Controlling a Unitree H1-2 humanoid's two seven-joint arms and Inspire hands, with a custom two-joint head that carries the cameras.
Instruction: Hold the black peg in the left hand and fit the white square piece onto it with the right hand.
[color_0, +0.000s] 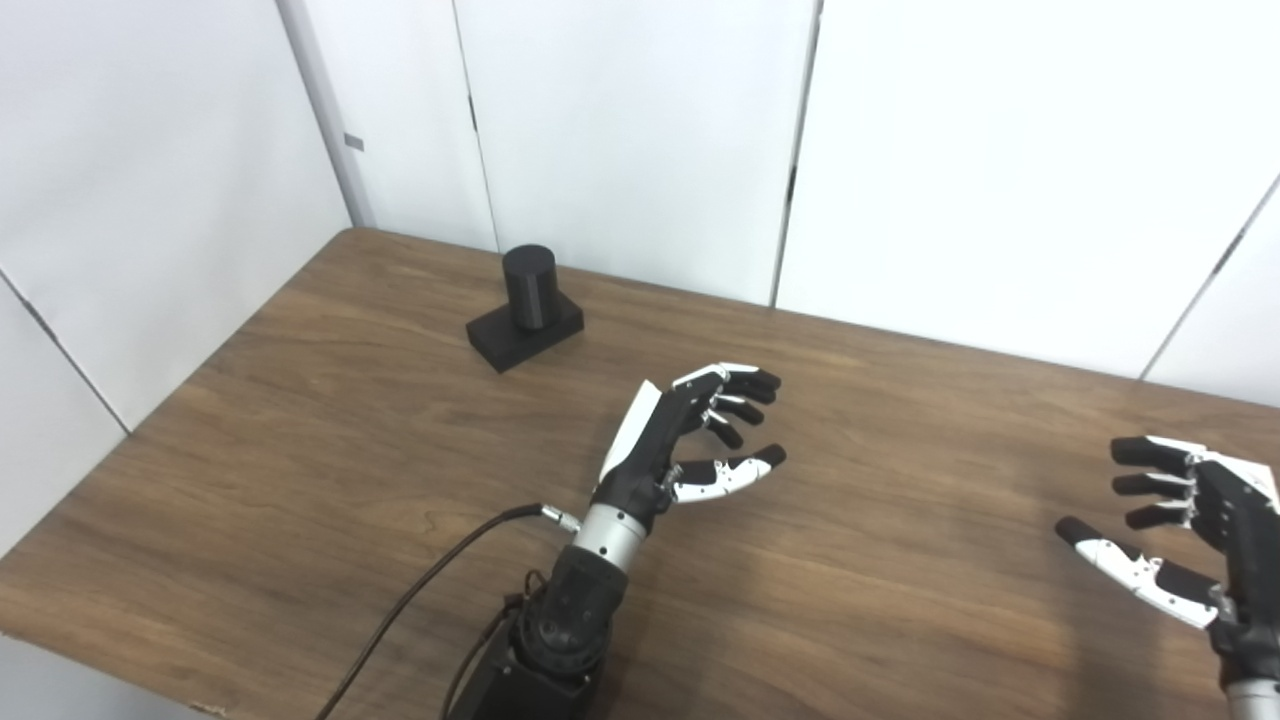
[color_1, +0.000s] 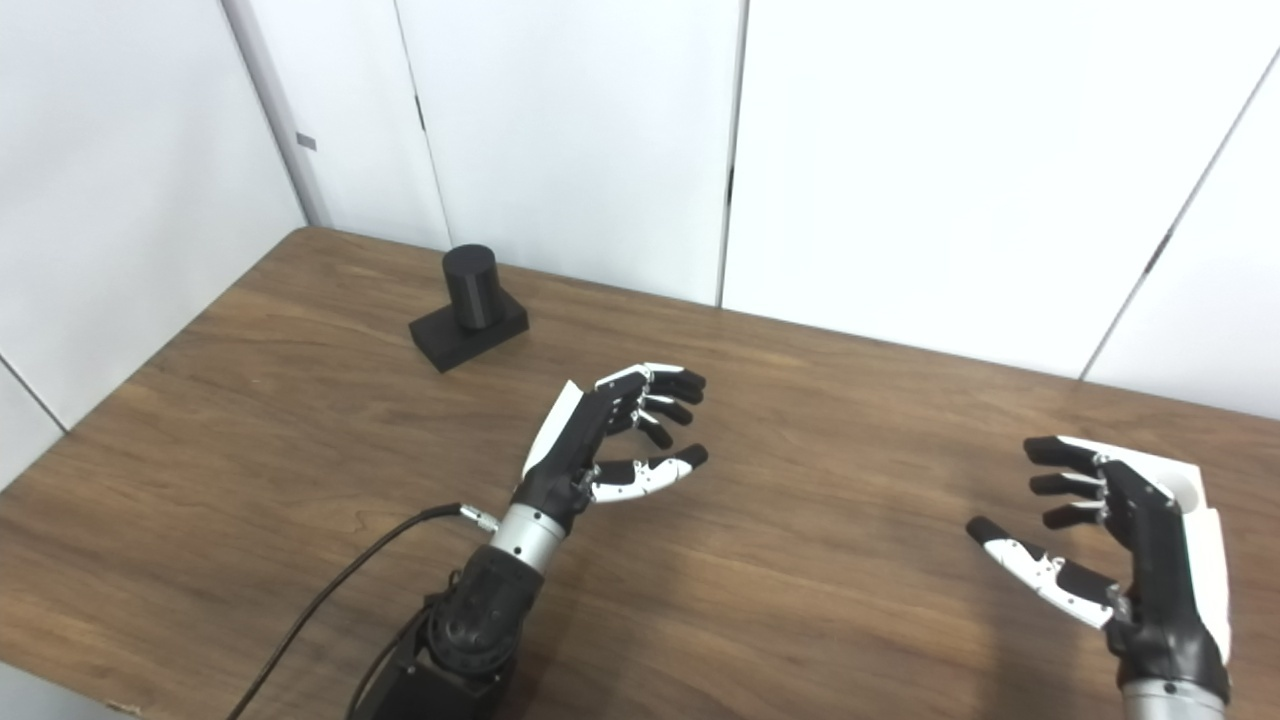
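The black peg (color_0: 529, 287) is a short upright cylinder on a flat black base (color_0: 524, 334), standing at the table's far left. My left hand (color_0: 690, 430) hovers open over the middle of the table, well to the right of and nearer than the peg, holding nothing. My right hand (color_1: 1110, 540) is open at the right edge, fingers spread and pointing left, with nothing in it. A white shape (color_1: 1185, 485) shows just behind its fingers. That is the white square piece, not the hand's own shell.
The brown wooden table (color_0: 350, 450) is enclosed by white panel walls (color_0: 640, 130) at the back and left. A black cable (color_0: 430, 590) runs from the left wrist down to the front edge.
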